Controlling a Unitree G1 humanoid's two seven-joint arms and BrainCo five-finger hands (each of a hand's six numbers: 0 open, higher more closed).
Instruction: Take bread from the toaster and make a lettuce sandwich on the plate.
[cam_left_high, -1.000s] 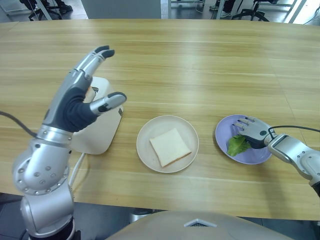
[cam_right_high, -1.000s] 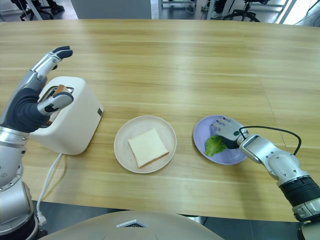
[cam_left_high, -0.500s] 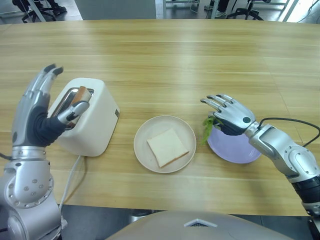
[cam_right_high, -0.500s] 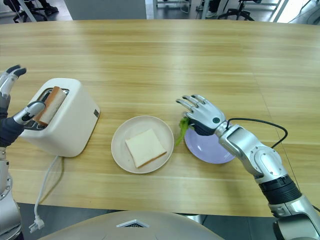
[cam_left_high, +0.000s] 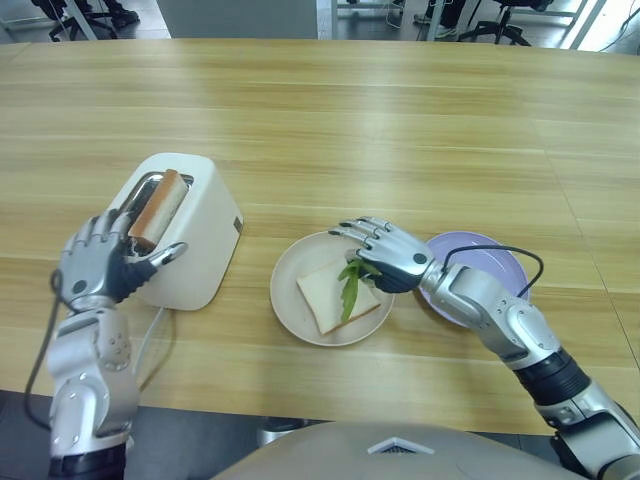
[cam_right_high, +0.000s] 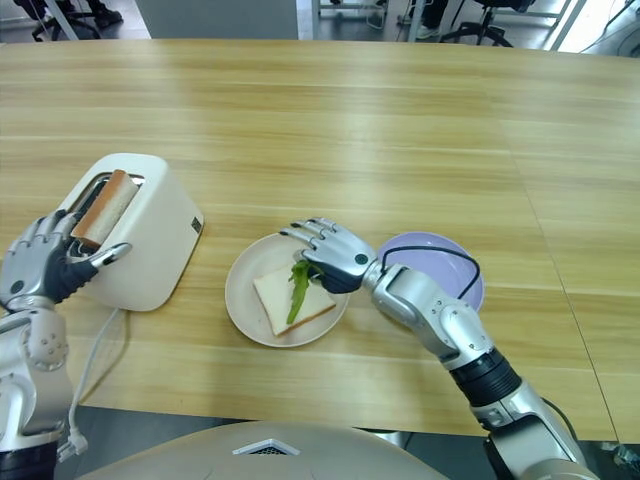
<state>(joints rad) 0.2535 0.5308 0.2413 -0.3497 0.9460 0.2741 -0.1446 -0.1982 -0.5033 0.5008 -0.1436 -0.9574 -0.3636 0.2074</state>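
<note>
The robot's right hand (cam_left_high: 388, 258) has its fingers gently curled, and beneath them it pinches a single crinkled green lettuce leaf (cam_left_high: 347, 290). The leaf hangs below the hand, and its tip hangs just above a soft square slice of white bread (cam_left_high: 320, 302). That slice lies flat on a round, matte beige plate (cam_left_high: 283, 300) under the fingertips. Just behind the wrist sits a second plate, round and smooth lilac (cam_left_high: 500, 262).

The left hand (cam_left_high: 95, 268) is mostly open with its thumb stretched out, and it holds nothing. It is close against the near side of a rounded cream plastic toaster (cam_left_high: 205, 240). A second, brown-crusted slice of bread (cam_left_high: 160, 203) stands in the slot just beyond its fingers. A small dark mark on the toaster's side is too small to read. A white cord (cam_right_high: 97, 345) trails off the pale wood-grain table (cam_left_high: 350, 120).
</note>
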